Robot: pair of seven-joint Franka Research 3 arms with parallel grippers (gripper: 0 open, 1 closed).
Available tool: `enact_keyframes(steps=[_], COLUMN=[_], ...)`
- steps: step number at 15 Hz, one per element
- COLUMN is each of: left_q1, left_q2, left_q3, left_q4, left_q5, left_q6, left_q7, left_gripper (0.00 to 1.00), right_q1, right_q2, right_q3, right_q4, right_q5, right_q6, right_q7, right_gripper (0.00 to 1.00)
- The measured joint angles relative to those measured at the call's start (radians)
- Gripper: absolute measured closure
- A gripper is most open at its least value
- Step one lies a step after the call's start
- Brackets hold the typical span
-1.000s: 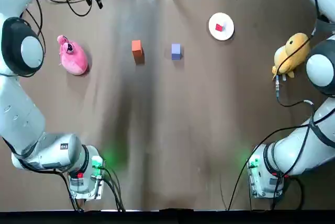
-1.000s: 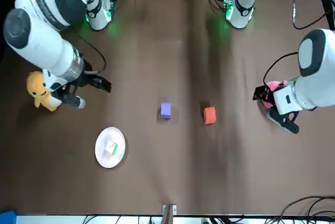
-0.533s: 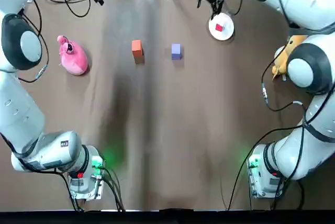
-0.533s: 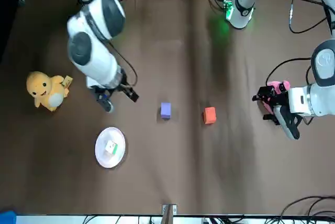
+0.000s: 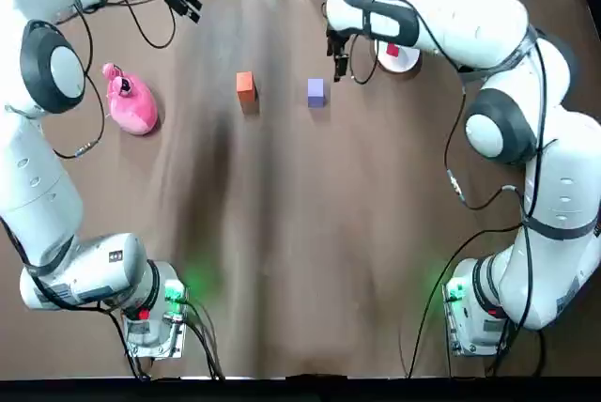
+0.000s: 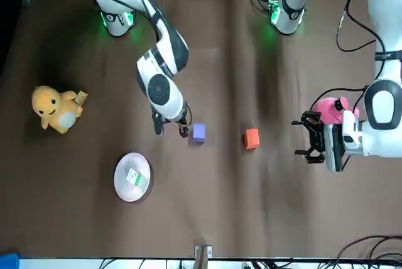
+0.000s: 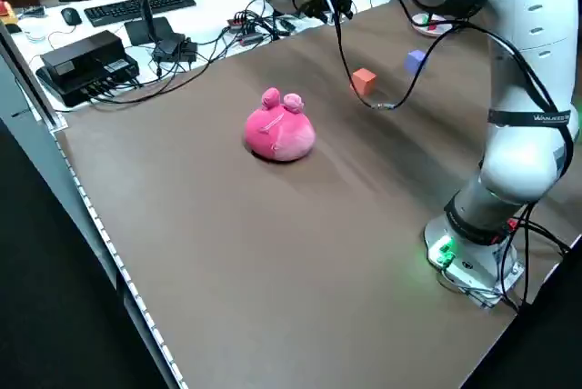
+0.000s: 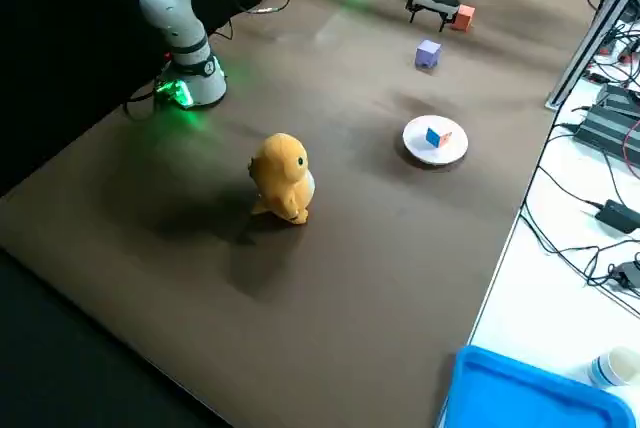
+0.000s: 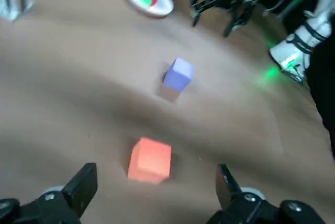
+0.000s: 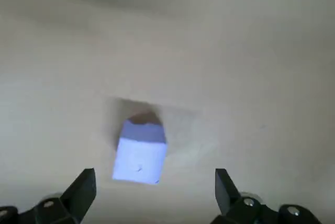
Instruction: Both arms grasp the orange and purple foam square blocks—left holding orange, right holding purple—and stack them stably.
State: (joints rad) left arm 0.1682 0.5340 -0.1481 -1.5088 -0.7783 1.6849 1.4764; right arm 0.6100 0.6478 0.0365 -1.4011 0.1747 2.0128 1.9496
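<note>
Orange block (image 5: 245,85) and purple block (image 5: 315,92): flat on the brown table (image 5: 300,233), side by side toward the far middle, a gap between them, neither stacked nor held.

Right gripper (image 6: 170,131): low over the table, just beside the purple block on the side toward the white plate (image 6: 124,188). Fingers pointing down, spread wide, nothing in their grasp. Purple block a little ahead of the fingers in the right wrist view, nearer one finger than the other.

Right arm (image 5: 451,22): bent in a long arch from its base, reaching over to the far half of the table.

Left gripper (image 6: 303,137): raised above the table, off to the robot's left of the orange block and well apart from it, next to the pink plush toy (image 5: 131,106) in the front view. Fingers wide open and empty, orange block framed between them in the left wrist view.

Left arm (image 5: 33,167): stretched tall along the table's left side.

Yellow plush duck (image 6: 56,109): off at the robot's right, well apart from both blocks.
</note>
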Motion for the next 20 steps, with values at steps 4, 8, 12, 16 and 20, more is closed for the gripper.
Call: enact_keyframes(steps=[4, 8, 12, 16, 20], left_q1=[0.000, 0.007, 0.011, 0.011, 0.001], left_q2=[0.054, 0.088, 0.158, 0.203, 0.248], left_q3=[0.000, 0.000, -0.009, -0.016, -0.017], left_q4=[-0.038, -0.098, -0.111, -0.113, -0.126], left_q5=[-0.167, -0.224, -0.412, -0.443, -0.444], left_q6=[0.000, 0.000, -0.001, -0.001, -0.002], left_q7=[0.262, 0.469, 0.512, 0.596, 0.784], left_gripper=[0.00, 0.00, 0.00, 0.00, 0.00], right_q1=[0.024, 0.038, 0.067, 0.067, 0.067], right_q2=[0.052, 0.107, 0.158, 0.178, 0.198], right_q3=[0.000, -0.001, -0.006, -0.012, -0.014], right_q4=[0.015, 0.028, 0.049, 0.067, 0.071], right_q5=[0.000, 0.000, -0.003, -0.006, -0.023], right_q6=[0.087, 0.125, 0.136, 0.143, 0.178], right_q7=[0.105, 0.196, 0.241, 0.242, 0.242], right_gripper=[0.00, 0.00, 0.00, 0.00, 0.00])
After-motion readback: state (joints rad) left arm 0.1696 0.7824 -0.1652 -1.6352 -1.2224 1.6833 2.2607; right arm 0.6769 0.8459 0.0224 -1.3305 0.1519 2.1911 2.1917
